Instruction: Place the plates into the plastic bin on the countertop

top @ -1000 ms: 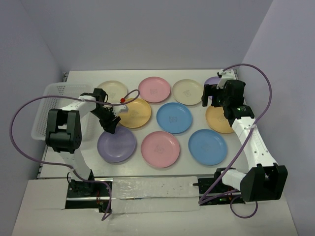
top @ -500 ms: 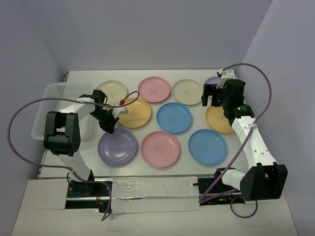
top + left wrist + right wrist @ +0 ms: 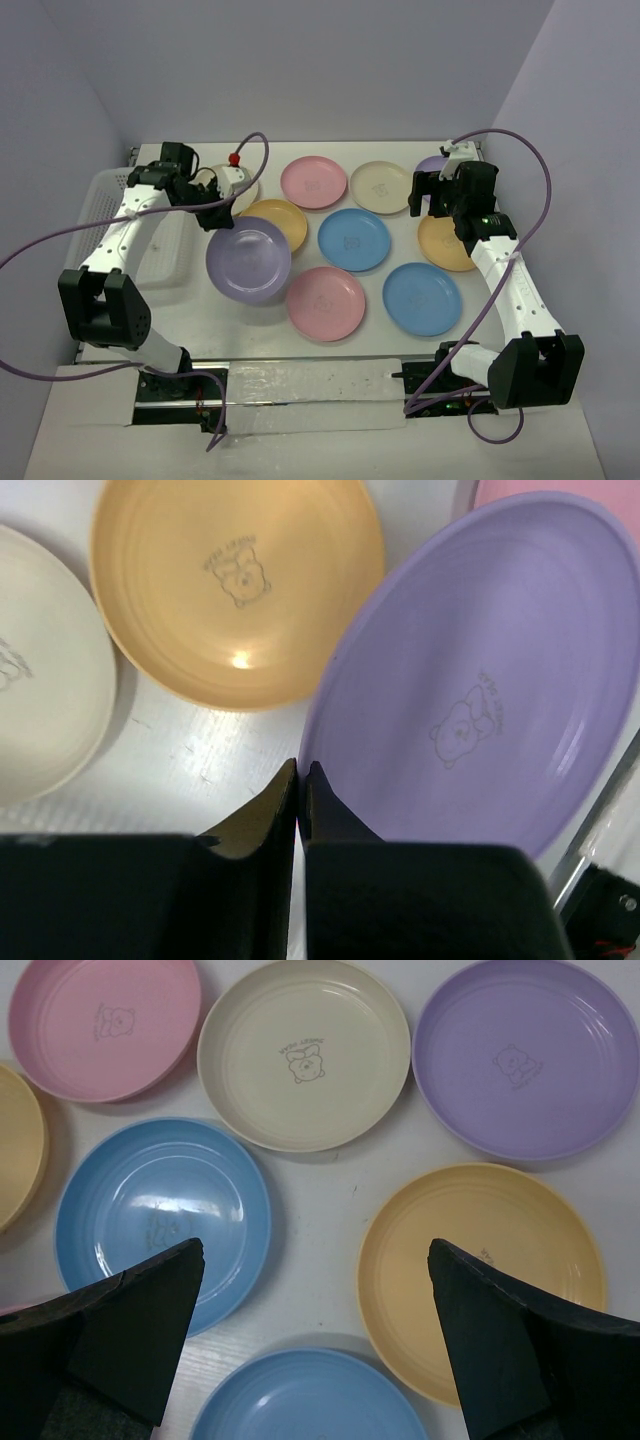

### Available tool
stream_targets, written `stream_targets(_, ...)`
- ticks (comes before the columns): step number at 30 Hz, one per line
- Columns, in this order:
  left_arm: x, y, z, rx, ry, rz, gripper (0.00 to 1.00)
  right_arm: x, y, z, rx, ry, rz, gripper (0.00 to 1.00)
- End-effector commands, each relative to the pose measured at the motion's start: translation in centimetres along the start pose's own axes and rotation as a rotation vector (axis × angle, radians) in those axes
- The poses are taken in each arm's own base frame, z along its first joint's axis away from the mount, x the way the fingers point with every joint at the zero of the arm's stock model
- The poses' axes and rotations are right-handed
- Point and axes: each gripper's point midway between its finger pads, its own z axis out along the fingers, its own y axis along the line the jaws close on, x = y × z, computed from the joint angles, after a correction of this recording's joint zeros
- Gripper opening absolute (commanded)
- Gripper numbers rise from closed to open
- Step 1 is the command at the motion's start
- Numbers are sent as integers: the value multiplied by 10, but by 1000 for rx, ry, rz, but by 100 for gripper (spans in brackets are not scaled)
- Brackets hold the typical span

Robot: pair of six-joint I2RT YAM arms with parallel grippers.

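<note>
The left arm has swung up and towards the far left, and the purple plate point(image 3: 250, 262) it was reaching for at the near left has come off the table point(image 3: 180, 322). The left fingers point(image 3: 298, 785) are pressed together on the rim of this plate, with only the thin edge between them. The plate hangs tilted, its held edge higher. In the top view it overlaps the yellow-orange plate point(image 3: 283, 213) behind it and the rim of the near pink plate point(image 3: 325, 303).

The plastic bin point(image 3: 100, 215) sits at the left edge of the table, just left of the lifted plate, and the left arm crosses over the bin. In the left wrist view a cream plate point(image 3: 40, 710) lies left of the yellow-orange one.

The right arm has not shifted. The right fingers point(image 3: 431, 198) are spread wide and hold nothing. They hover above the gap between a blue plate point(image 3: 160, 1215) and a second yellow-orange plate point(image 3: 480, 1270). Beyond them lie another cream plate point(image 3: 303, 1055) and a second purple plate point(image 3: 525, 1055). The far pink plate point(image 3: 313, 182) and the near blue plate point(image 3: 421, 298) rest flat on the table.
</note>
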Motion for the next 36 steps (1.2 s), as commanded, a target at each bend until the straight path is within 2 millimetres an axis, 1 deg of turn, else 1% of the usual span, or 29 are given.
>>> stream_targets(1, -41, -6, -23, -9, -118, -67, 0, -31, 6, -11, -15, -74, -7, 100)
stream_targets(3, -54, 14, -42, -148, -169, -188, 0, -31, 5, -12, -14, -74, -7, 100)
stream_targets(4, -56, 37, -56, -276, -207, -254, 0, -31, 5, -12, -14, -75, -7, 100)
stream_targets(5, -55, 61, -75, -409, -239, -298, 0, -32, 6, -12, -14, -78, -6, 100)
stream_targets(6, -50, 80, -95, -520, -261, -343, 0, -32, 6, -13, -16, -81, -6, 100)
stream_targets(8, -37, 105, -129, -665, -292, -463, 0, -34, 6, -13, -17, -84, -6, 100)
stream_targets(10, -14, 127, -162, -802, -294, -555, 0, -34, 6, -13, -13, -85, -3, 100)
stream_targets(12, 6, 139, -184, -883, -287, -617, 0, -35, 5, -12, -10, -88, 0, 100)
stream_targets(13, 20, 146, -196, -929, -274, -651, 0, -36, 5, -12, -9, -88, 1, 100)
stream_targets(15, 58, 160, -222, -1025, -236, -733, 0, -36, 5, -10, -11, -85, 2, 100)
stream_targets(17, 89, 170, -239, -1102, -188, -790, 0, -37, 5, -9, -10, -85, -1, 100)
stream_targets(18, 100, 174, -247, -1136, -165, -811, 0, -38, 4, -8, -3, -86, -1, 100)
stream_targets(20, 127, 181, -255, -1174, -121, -862, 0, -38, 2, -6, 3, -80, 0, 100)
stream_targets(21, 137, 184, -259, -1193, -108, -880, 0, -38, 1, -5, 12, -79, 0, 100)
stream_targets(23, 152, 189, -264, -1231, -75, -900, 0, -38, -2, -3, 24, -77, -3, 100)
stream_targets(24, 158, 192, -263, -1239, -60, -902, 0, -39, -3, -3, 28, -79, -3, 100)
stream_targets(25, 169, 196, -261, -1260, -30, -910, 0, -39, -4, -1, 36, -78, -4, 100)
stream_targets(30, 193, 206, -247, -1267, 39, -944, 1, -35, -14, 5, 80, -64, -26, 100)
stream_targets(32, 201, 209, -238, -1253, 54, -956, 3, -31, -21, 12, 108, -49, -51, 100)
stream_targets(34, 204, 211, -234, -1244, 55, -963, 7, -27, -24, 18, 115, -32, -66, 100)
stream_targets(36, 209, 212, -221, -1190, 66, -983, 11, -27, -27, 24, 127, -16, -81, 100)
